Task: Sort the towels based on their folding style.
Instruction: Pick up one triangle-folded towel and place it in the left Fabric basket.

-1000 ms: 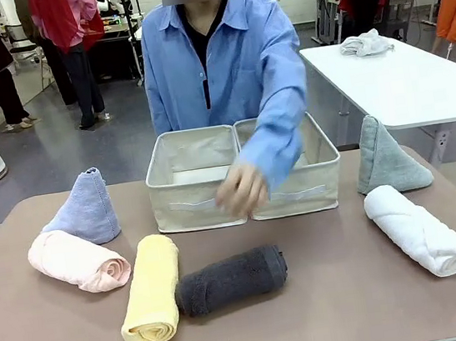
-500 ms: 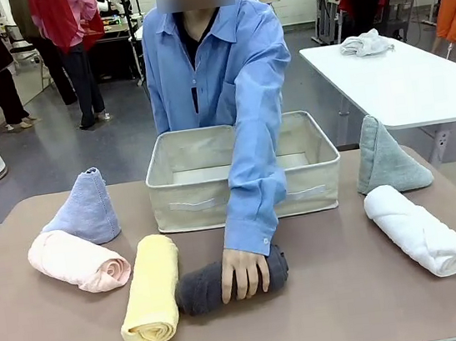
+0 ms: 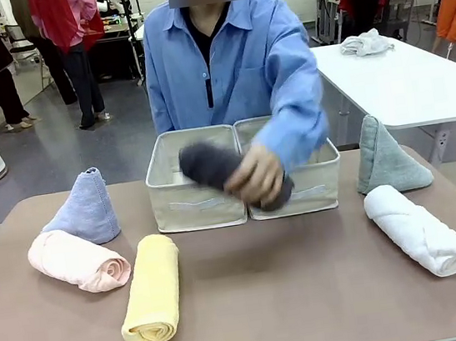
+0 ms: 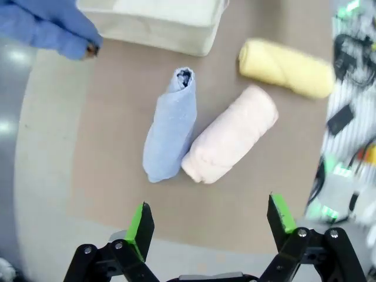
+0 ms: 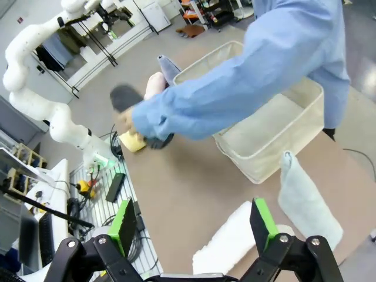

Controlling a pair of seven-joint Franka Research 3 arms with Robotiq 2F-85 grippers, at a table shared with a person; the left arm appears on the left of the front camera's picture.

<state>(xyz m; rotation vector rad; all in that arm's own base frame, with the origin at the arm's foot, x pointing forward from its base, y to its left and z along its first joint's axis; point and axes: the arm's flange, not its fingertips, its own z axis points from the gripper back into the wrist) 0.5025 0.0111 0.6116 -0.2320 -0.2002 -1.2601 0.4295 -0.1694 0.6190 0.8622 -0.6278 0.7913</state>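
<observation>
Dark grey terry marks the step in hand: the dark grey roll (image 3: 208,163) is off the table (image 3: 311,294), held in the person's hand (image 3: 256,179) just in front of where the left basket (image 3: 184,203) and the right basket (image 3: 313,193) meet. Motion blur hides which of the two it is bound for. Neither basket appears to hold a towel yet, so this looks like the first placement, and it would fix which basket takes cylinders.

The other five towels lie on the table. At the left, the pale blue cone (image 3: 84,208) stands far of the pink roll (image 3: 77,260), the two touching, and the yellow roll (image 3: 151,290) lies just right of them. At the right, the grey-green cone (image 3: 386,158) stands far of the white roll (image 3: 419,229).

The left gripper (image 4: 210,220) hangs above the blue and pink pair, its jaws spread wide and empty. The right gripper (image 5: 194,220) is equally wide and empty high beyond the table's right side.

The next move likely calls for waiting until the hand clears. Then an arm would come down across the middle of a cylinder, without nudging the cone beside it, and carry that cylinder to the basket the grey one goes into.
</observation>
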